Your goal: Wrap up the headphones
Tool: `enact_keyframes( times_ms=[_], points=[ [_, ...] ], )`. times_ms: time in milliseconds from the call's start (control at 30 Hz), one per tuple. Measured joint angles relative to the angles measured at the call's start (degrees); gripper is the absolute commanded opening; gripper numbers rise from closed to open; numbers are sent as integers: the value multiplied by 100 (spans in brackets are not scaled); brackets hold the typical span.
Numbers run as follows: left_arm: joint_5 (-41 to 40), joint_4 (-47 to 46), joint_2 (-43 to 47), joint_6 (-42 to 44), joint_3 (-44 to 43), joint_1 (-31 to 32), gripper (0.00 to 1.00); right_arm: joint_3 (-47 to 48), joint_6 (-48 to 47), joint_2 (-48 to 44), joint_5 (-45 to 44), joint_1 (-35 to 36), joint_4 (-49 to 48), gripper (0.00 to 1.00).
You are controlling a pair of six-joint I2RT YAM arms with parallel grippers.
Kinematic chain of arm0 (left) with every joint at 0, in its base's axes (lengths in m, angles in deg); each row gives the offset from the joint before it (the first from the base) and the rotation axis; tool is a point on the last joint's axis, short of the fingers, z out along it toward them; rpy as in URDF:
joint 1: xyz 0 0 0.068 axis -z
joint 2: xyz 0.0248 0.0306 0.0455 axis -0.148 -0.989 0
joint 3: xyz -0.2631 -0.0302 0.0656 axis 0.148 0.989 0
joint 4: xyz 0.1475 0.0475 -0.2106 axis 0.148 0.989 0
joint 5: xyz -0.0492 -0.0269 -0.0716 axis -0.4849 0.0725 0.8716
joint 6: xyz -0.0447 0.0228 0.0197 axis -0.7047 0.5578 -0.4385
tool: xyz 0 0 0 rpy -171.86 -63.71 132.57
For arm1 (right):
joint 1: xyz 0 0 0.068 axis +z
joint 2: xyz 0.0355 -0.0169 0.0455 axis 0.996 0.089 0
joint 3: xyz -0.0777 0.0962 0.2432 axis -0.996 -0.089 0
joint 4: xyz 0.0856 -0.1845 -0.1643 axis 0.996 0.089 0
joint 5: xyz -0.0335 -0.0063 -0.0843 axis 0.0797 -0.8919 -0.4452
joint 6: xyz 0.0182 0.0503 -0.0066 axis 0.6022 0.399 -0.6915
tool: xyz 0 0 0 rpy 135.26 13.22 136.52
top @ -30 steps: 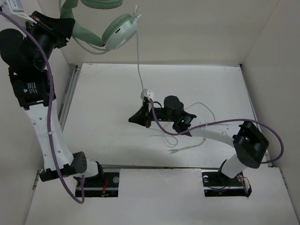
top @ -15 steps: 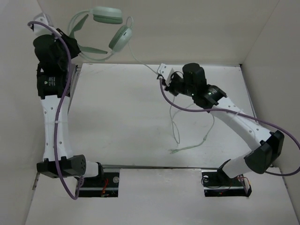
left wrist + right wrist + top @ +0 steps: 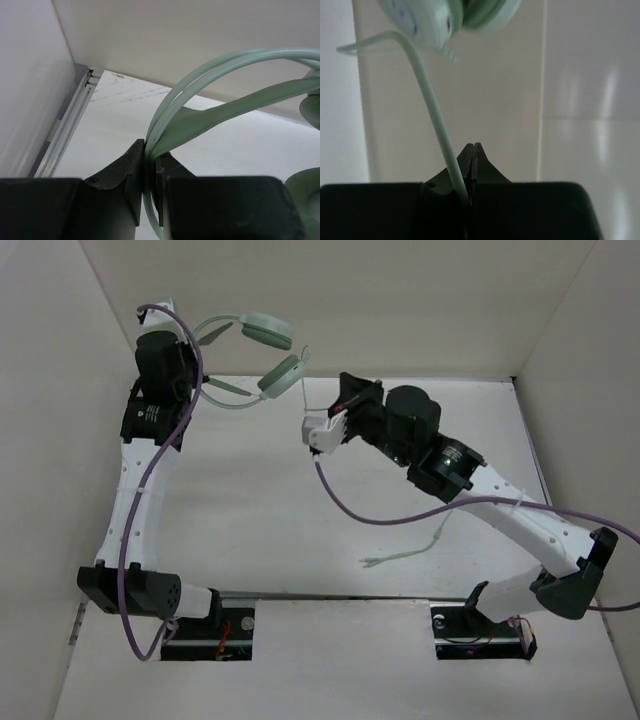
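The mint-green headphones (image 3: 268, 330) hang in the air at the back left, the earcups (image 3: 283, 376) one above the other. My left gripper (image 3: 192, 375) is shut on the thin headband (image 3: 200, 82), which passes between its jaws (image 3: 149, 149). My right gripper (image 3: 338, 400) sits just right of the lower earcup and is shut on the pale cable (image 3: 432, 105). That cable runs up from its jaws (image 3: 473, 148) to the earcup (image 3: 432, 20). The cable's free tail (image 3: 400, 556) lies on the table.
White walls enclose the table (image 3: 230, 510) on the left, back and right. A metal rail (image 3: 150, 430) runs along the left edge. My right arm's purple cable (image 3: 350, 505) loops low over the table's middle.
My left arm swung right and lower, bringing the headphones with it. My right gripper moved up toward the lower earcup, still on the cable, so the span of cable between them is shorter.
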Motion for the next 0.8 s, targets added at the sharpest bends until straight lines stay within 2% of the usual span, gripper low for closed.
enact_keyframes(
  times_ms=[167,333,467,633,800],
  points=[
    [44,-37,-4,205,256,437,0,79,-955,39,463,844,-708,0],
    [297,15,-2,479,726,1156,0,245,-1432,57,1047,911,-1169,0],
    [621,173,4,719,1036,1661,0,538,-1532,197,1375,741,-1368,0],
    [914,358,223,1115,1213,2173,0,518,-1526,216,1523,192,-1416,0],
    [1099,498,658,1589,1215,2385,0,216,-1532,175,1567,-236,-1434,0]
  ],
)
